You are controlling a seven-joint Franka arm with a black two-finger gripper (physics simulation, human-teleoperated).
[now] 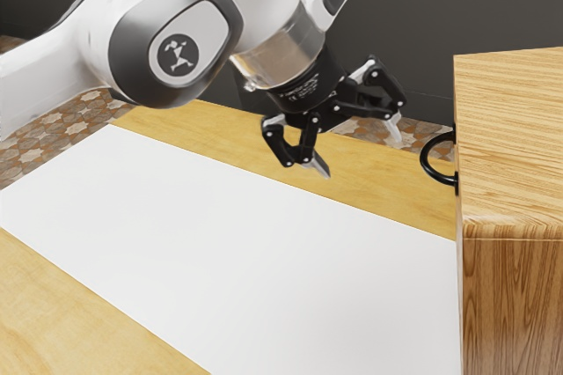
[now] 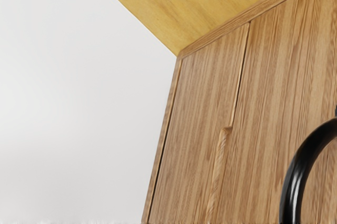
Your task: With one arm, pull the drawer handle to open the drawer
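You are looking at a wooden surface (image 1: 70, 322) that is carrying a broad white sheet (image 1: 220, 243), which is running from the exterior view's near right toward its far left. Bare wood is showing along the sheet's near and far edges. Beyond the far edge, a floor of patterned tiles (image 1: 53, 128) is showing, and a dark wall (image 1: 422, 14) is closing the room behind it.

At the exterior view's right, a wooden cabinet (image 1: 510, 155) is standing on the surface with its grain running across the top and down the near side. The black ring-shaped drawer handle (image 1: 437, 162) is sticking out from the cabinet's left face, toward the arm.

The white arm (image 1: 176, 32) is reaching in from the exterior view's upper left. Its gripper (image 1: 358, 150) is hanging above the far strip of wood with its fingers spread apart and clamped on nothing. It is sitting near the handle, to its left, and is not touching it. Between the two you are seeing wooden surface and a bit of tile.

From the wrist camera, the cabinet's face (image 2: 263, 103) is showing seams between its panels, and the handle (image 2: 300, 176) is curving in as a dark arc against it, with the sheet (image 2: 79, 103) lying beside the cabinet.
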